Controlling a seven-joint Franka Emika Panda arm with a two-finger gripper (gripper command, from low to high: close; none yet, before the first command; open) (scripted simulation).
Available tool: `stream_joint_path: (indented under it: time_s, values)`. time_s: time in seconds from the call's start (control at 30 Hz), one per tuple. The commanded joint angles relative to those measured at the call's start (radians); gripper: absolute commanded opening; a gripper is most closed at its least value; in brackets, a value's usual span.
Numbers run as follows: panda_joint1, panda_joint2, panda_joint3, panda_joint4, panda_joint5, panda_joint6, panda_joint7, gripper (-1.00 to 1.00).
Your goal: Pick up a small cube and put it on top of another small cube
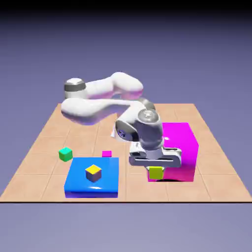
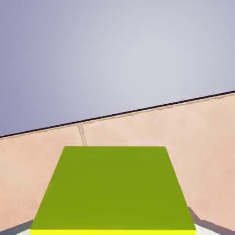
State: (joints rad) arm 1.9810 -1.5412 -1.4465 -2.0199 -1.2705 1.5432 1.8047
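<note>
The small cube (image 1: 156, 173), plain yellow-green, is held a little above the table just in front of the big magenta block, and my gripper (image 1: 155, 168) is shut on it from above. In the hand view the small cube (image 2: 114, 188) fills the lower middle between my gripper (image 2: 114, 229) tips, of which only grey slivers show at the bottom corners. The other small cube (image 1: 107, 153), tiny and magenta-pink, lies on the table well toward the exterior view's left of my gripper, behind the blue slab.
A huge glossy magenta block (image 1: 180, 145) stands right behind my gripper. A flat blue slab (image 1: 78, 182) carries a cube with a yellow top and dark grey sides (image 1: 93, 173). A green small cube (image 1: 65, 154) lies at the exterior view's left. The table edge (image 2: 137, 110) crosses the hand view.
</note>
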Motion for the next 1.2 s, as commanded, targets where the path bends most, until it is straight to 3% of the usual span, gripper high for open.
stream_joint_path:
  time_s: [0.0, 1.17]
  values:
    - [-0.036, 0.023, 0.019, -0.022, 0.005, 0.016, -0.038, -1.0]
    - [-1.305, 0.816, 0.699, -0.79, 0.205, 0.624, -1.374, -1.0]
